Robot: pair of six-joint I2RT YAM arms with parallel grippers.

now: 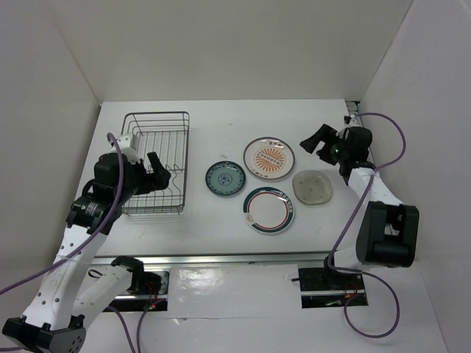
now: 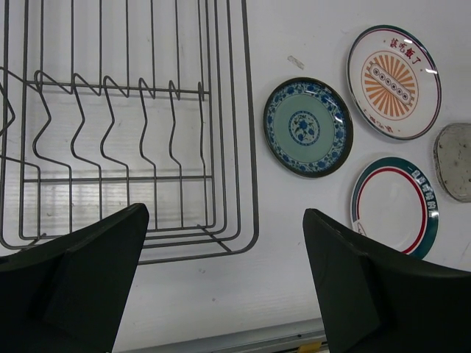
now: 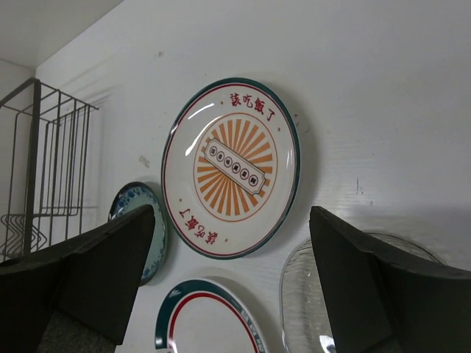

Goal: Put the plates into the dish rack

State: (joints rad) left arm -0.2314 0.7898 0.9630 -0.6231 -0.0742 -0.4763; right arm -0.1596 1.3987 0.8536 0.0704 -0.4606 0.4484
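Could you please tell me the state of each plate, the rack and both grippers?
dish rack: empty, no plates loaded.
teal-patterned plate: lying flat on the table.
sunburst plate: lying flat.
green-and-red-rimmed plate: lying flat.
glass plate: lying flat.
left gripper: open, holding nothing.
right gripper: open, holding nothing.

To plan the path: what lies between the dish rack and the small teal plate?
Nothing; only bare white table separates the dish rack from the teal plate, shown in top and left wrist views.
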